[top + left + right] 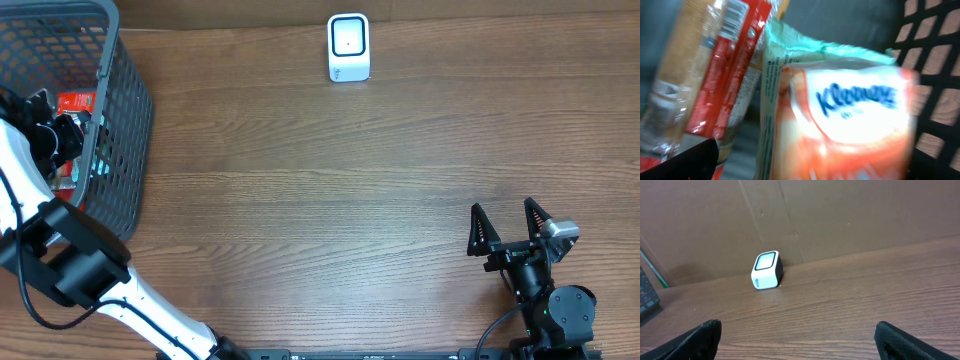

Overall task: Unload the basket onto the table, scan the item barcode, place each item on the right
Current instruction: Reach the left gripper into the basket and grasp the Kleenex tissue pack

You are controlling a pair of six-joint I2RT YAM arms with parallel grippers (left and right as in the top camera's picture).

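I find the left hand [62, 140] down inside the grey mesh basket [125, 120] at the far left of the surface [330, 200]. Its wrist view is blurred and filled by a Kleenex tissue pack [850, 115], with a red-labelled packet [725, 65] leaning just beside it. Only one dark finger [695, 160] shows there. I judge the jaws spread wide, gripping nothing.

The right hand [508, 228] sits near the front right edge, fingers [700, 340] wide apart and empty. It faces the white scanner [348, 47], which stands upright by the back wall, well apart from the basket.
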